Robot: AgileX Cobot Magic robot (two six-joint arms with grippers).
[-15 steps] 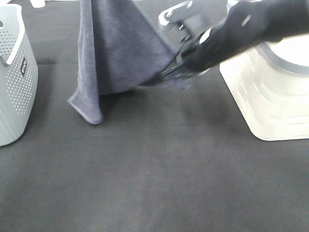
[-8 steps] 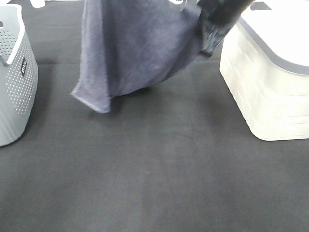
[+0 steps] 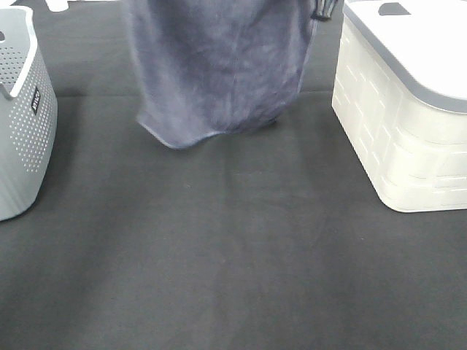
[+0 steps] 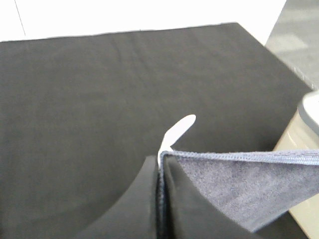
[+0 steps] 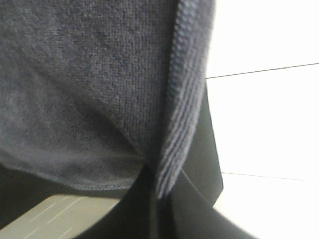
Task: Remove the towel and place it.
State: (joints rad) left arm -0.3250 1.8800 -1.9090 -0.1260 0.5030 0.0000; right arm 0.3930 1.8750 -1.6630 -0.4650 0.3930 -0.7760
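The greyish-blue towel [image 3: 219,73] hangs spread out from the top edge of the exterior high view, its lower hem curving just above the black table. In the left wrist view my left gripper [image 4: 160,169] is shut on one corner of the towel [image 4: 249,181], with the white tag [image 4: 178,130] sticking out past the dark fingers. The towel [image 5: 89,74] covers the left and upper part of the right wrist view, and my right gripper [image 5: 155,196] is shut on its stitched edge. A dark bit of the right gripper [image 3: 323,10] shows at the towel's upper right corner. The left gripper is above the exterior frame.
A grey perforated basket [image 3: 22,109] stands at the left edge of the black table [image 3: 233,255]. A white lidded bin [image 3: 408,124] stands at the right, close to the towel's right side, and its corner [image 4: 306,149] shows in the left wrist view.
My right gripper has risen out of the top of the exterior view, pulling its towel corner up. The towel went from a slanted drape to a flat hanging sheet, and its low left tip lifted.
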